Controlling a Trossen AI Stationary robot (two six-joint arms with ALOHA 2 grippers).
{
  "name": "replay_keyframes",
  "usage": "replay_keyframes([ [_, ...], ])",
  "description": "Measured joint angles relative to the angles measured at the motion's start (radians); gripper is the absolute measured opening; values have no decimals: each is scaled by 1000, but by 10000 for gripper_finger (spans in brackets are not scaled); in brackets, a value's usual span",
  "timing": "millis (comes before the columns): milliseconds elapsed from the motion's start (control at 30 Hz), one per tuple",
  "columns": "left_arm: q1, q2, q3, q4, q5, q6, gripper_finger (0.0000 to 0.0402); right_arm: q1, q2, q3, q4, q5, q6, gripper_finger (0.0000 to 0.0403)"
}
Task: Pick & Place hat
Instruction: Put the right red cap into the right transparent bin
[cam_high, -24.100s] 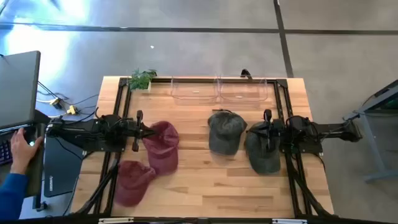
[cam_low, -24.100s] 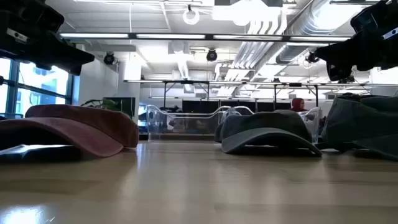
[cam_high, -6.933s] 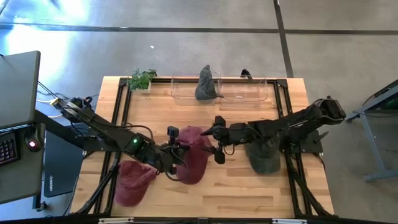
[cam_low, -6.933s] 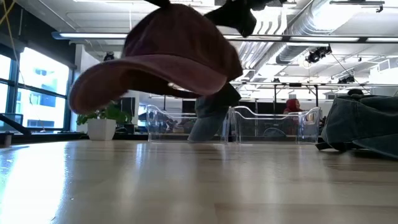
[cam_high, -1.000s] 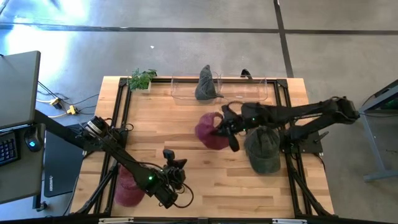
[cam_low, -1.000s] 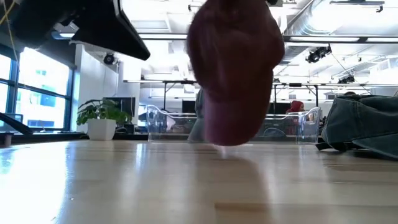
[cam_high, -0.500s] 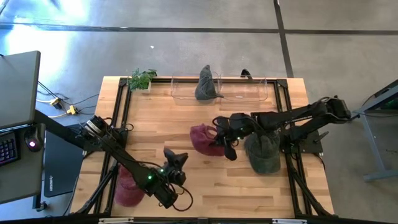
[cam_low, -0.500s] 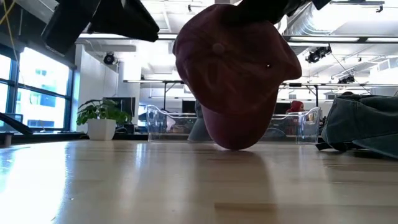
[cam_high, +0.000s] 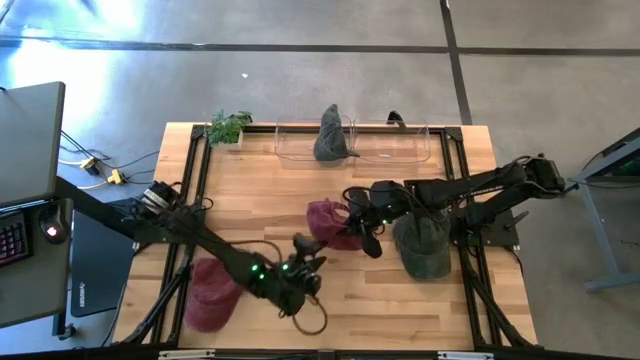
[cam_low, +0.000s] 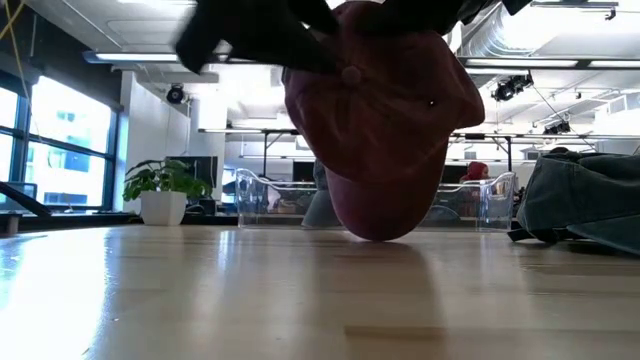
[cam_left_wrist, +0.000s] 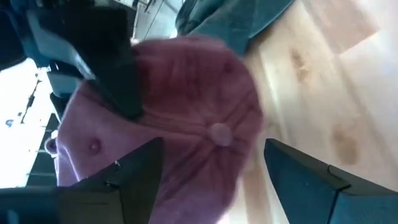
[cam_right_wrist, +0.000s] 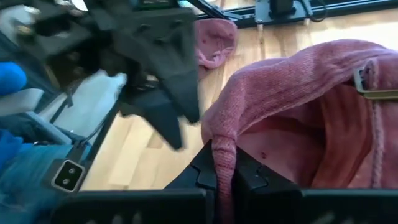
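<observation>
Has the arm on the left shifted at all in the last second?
Yes. In the high view the left hand has swung right and toward the clear bins, closing on the red hat in the right hand.

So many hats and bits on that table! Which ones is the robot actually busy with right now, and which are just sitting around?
Busy with:
- red hat, pinched by the right gripper
- left gripper, open, close beside that hat
- clear bins at the back; a grey hat already stands there

Just sitting around:
- second red hat
- second grey hat
- potted plant
</observation>
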Motion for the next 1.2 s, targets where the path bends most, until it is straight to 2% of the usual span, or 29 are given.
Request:
replay_keyframes([
  [200, 66, 33, 2, -10, 4, 4, 272, 6, 0, 0, 0, -40, 15, 3],
  [367, 75, 70, 0, -8, 31, 4, 272, 19, 0, 0, 0, -86, 15, 11],
  [467, 75, 74, 0, 6, 64, 2, 258, 31, 0, 0, 0, -89, 15, 10],
  [567, 81, 74, 0, 28, 100, -4, 225, 40, 0, 0, 2, -90, 12, 4],
  [933, 80, 74, 0, 118, 98, 0, 88, 48, 0, 0, 5, -107, 14, 12],
  [1067, 72, 74, 0, 129, 97, -1, 19, 48, 0, 0, 3, -107, 14, 6],
  [1200, 47, 74, 0, 127, 95, -3, 13, 48, 0, 0, 0, -87, 24, 10],
])
